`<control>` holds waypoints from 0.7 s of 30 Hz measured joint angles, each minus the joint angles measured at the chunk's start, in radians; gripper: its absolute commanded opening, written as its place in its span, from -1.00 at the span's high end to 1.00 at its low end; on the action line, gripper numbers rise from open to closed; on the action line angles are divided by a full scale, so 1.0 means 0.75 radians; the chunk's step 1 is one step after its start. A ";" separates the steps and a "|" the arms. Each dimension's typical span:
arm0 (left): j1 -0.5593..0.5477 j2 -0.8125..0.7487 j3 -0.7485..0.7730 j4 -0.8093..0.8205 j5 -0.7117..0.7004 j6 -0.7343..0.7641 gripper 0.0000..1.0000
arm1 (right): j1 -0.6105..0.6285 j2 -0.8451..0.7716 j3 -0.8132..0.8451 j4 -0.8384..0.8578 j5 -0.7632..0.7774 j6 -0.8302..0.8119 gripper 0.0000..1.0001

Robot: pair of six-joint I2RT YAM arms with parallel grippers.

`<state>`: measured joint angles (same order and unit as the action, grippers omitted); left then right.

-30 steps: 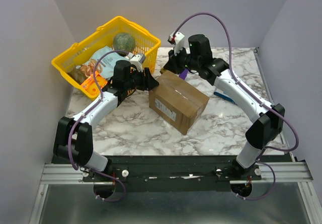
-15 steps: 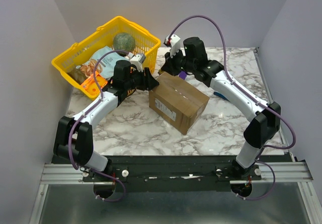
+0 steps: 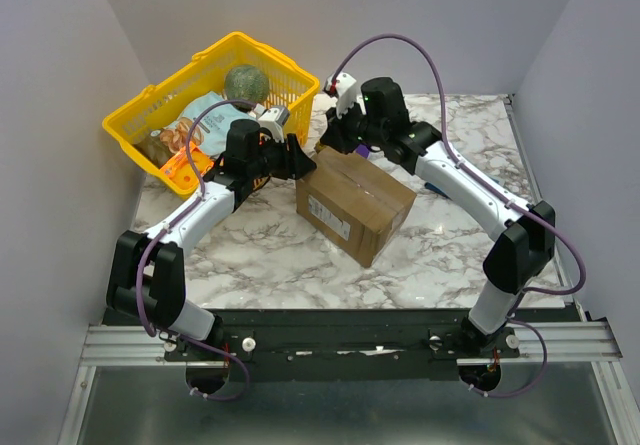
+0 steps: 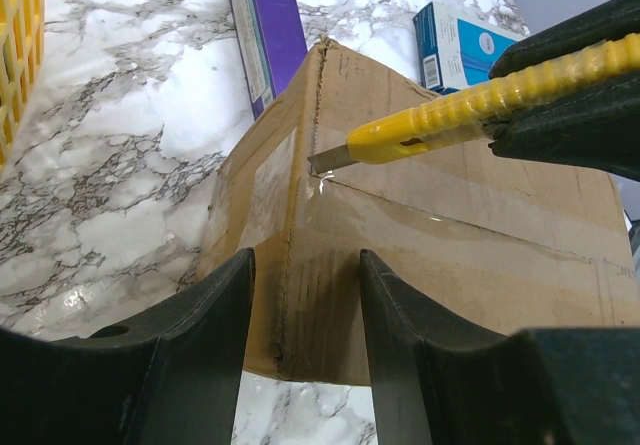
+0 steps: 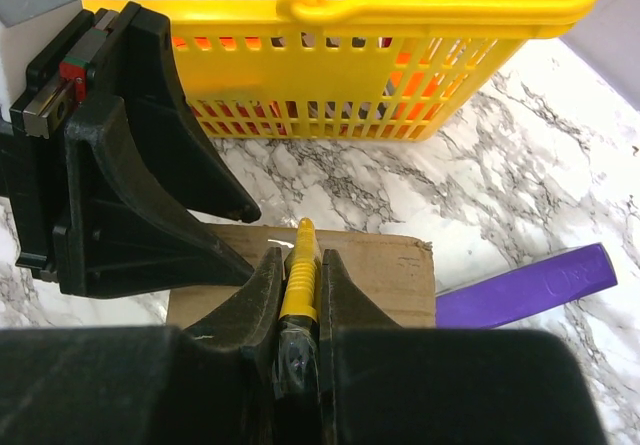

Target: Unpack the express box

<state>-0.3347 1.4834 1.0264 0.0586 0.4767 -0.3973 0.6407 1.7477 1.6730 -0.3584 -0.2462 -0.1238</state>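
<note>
The brown express box (image 3: 355,203) lies closed on the marble table, with clear tape along its top seam. My left gripper (image 3: 297,160) is open, its jaws standing either side of the box's left vertical corner (image 4: 285,265). My right gripper (image 3: 335,137) is shut on a yellow utility knife (image 5: 300,275). In the left wrist view the knife (image 4: 450,120) reaches in from the right, its blade tip at the taped seam near the box's top edge. The box top also shows under the knife in the right wrist view (image 5: 380,265).
A yellow shopping basket (image 3: 130,130) with several goods in it stands at the back left, just beyond the box (image 5: 400,5). A slim purple box (image 4: 265,30) lies behind the express box. A blue and white carton (image 4: 455,40) lies to the right.
My right arm has lowered the knife a little, keeping it at the far left end of the box top. The left arm and the box have not moved.
</note>
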 measured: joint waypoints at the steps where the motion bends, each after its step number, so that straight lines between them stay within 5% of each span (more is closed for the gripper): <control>1: 0.000 0.000 -0.001 0.000 0.000 -0.001 -0.07 | 0.001 0.000 -0.002 -0.001 0.000 0.000 0.99; 21: 0.000 0.004 -0.001 0.005 -0.001 -0.016 0.00 | 0.017 -0.007 -0.015 -0.014 0.075 -0.001 0.99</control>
<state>-0.3347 1.4860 1.0260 0.0620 0.4763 -0.4091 0.6537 1.7424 1.6615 -0.3691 -0.1898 -0.1242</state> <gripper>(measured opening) 0.504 0.188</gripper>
